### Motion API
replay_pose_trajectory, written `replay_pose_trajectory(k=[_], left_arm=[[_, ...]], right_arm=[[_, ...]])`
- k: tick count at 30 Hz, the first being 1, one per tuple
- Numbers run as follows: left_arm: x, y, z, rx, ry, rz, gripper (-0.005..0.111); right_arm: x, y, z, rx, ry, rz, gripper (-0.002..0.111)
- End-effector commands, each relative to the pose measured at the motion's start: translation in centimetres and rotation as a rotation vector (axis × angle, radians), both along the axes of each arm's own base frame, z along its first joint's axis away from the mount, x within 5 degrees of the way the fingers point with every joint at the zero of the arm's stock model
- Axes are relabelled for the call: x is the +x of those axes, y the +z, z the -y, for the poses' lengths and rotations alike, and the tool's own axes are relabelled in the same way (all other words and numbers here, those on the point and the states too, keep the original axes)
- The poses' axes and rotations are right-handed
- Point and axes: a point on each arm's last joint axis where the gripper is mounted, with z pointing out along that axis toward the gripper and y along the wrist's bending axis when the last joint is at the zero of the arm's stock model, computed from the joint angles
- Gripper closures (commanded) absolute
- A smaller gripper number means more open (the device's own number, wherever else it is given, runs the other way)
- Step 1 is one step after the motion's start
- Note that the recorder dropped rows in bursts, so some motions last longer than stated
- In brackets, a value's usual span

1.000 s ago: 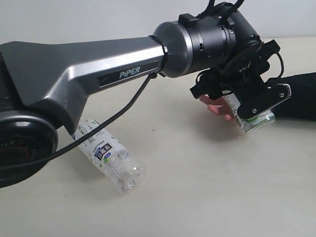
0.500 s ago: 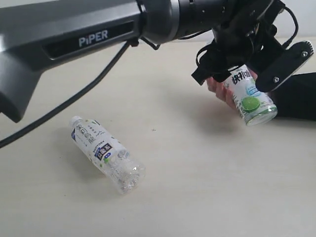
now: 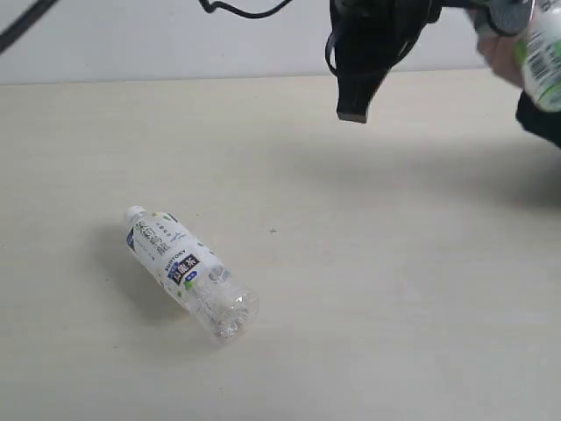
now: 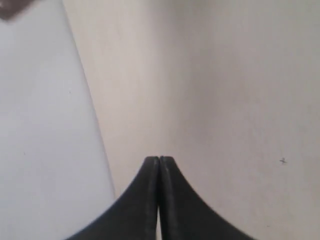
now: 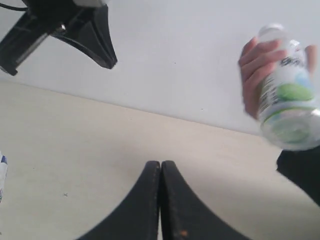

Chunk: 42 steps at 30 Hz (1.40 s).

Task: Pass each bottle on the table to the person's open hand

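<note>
One clear bottle (image 3: pixel 188 272) with a white cap and white label lies on its side on the table (image 3: pixel 394 289), left of the middle; its edge (image 5: pixel 1 176) shows in the right wrist view. A second bottle (image 3: pixel 543 57) with a green-marked label is gripped by the person's hand (image 3: pixel 498 53) at the far right edge, also seen as bottle (image 5: pixel 289 95) in hand (image 5: pixel 252 67). My left gripper (image 3: pixel 351 110) hangs high above the table, left of that hand, shut and empty (image 4: pixel 159 159). My right gripper (image 5: pixel 161 163) is shut and empty above the table.
A pale wall (image 3: pixel 175 39) runs behind the table's far edge. The person's black sleeve (image 3: pixel 539 118) shows at the right edge. Bare table lies between the lying bottle and the hand.
My left gripper let go of the green-labelled bottle, rose up and away, and shut. The person's hand carried that bottle up and to the right. The lying bottle stayed put.
</note>
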Motion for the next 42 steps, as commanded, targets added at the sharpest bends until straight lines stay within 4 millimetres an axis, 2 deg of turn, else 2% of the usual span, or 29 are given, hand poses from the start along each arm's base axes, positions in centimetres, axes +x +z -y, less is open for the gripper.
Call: replay_pose_trajectory(k=[1, 4, 8, 11, 14, 17, 20, 22, 23, 27, 28, 30, 35, 42], left_arm=[[-0.7, 1.3, -1.0, -0.167, 0.202, -0.093, 0.106], [-0.2, 1.2, -2.0, -0.276, 0.325, -0.191, 0.106], [-0.2, 1.3, -4.3, -0.367, 0.505, -0.272, 0.107], [-1.2, 1.1, -6.5, -0.385, 0.622, -0.309, 0.107], [-3.2, 0.8, -8.5, -0.422, 0.696, -0.331, 0.107], [-6.1, 0.7, -10.1, -0.539, 0.627, -0.324, 0.107], [-9.3, -0.8, -12.4, -0.627, 0.574, -0.31, 0.107], [-11.4, -1.5, -14.3, -0.702, 0.547, -0.289, 0.107], [-13.2, -2.0, -16.1, -0.751, 0.523, -0.269, 0.107], [-16.7, -3.1, -19.6, -0.867, 0.477, -0.225, 0.107], [-18.2, -3.3, -21.1, -0.974, 0.473, -0.21, 0.107], [-19.9, -3.5, -22.7, -1.127, 0.448, -0.187, 0.107], [-22.3, -5.3, -25.0, -1.303, 0.369, -0.137, 0.107], [-22.8, -9.6, -25.3, -1.325, 0.407, -0.193, 0.107]], right_arm=[[-0.1, -0.1, 0.0, -0.004, 0.001, 0.01, 0.108], [-0.1, -0.1, 0.0, -0.004, 0.001, 0.01, 0.108], [-0.1, -0.1, 0.0, -0.002, 0.001, 0.009, 0.108], [-0.1, -0.1, 0.0, -0.002, 0.001, 0.009, 0.108], [-0.1, -0.1, 0.0, -0.002, 0.001, 0.009, 0.108], [-0.1, -0.1, 0.0, -0.002, 0.001, 0.009, 0.108], [-0.1, -0.1, 0.0, -0.002, 0.001, 0.009, 0.108], [-0.1, -0.1, 0.0, -0.002, 0.001, 0.009, 0.108], [-0.1, -0.1, 0.0, -0.002, 0.001, 0.009, 0.108], [-0.1, -0.1, 0.0, -0.002, 0.001, 0.009, 0.108], [-0.1, -0.1, 0.0, -0.002, 0.001, 0.009, 0.108], [-0.1, -0.1, 0.0, -0.002, 0.001, 0.009, 0.108], [-0.1, -0.1, 0.0, -0.002, 0.001, 0.009, 0.108], [-0.1, -0.1, 0.0, -0.002, 0.001, 0.009, 0.108]])
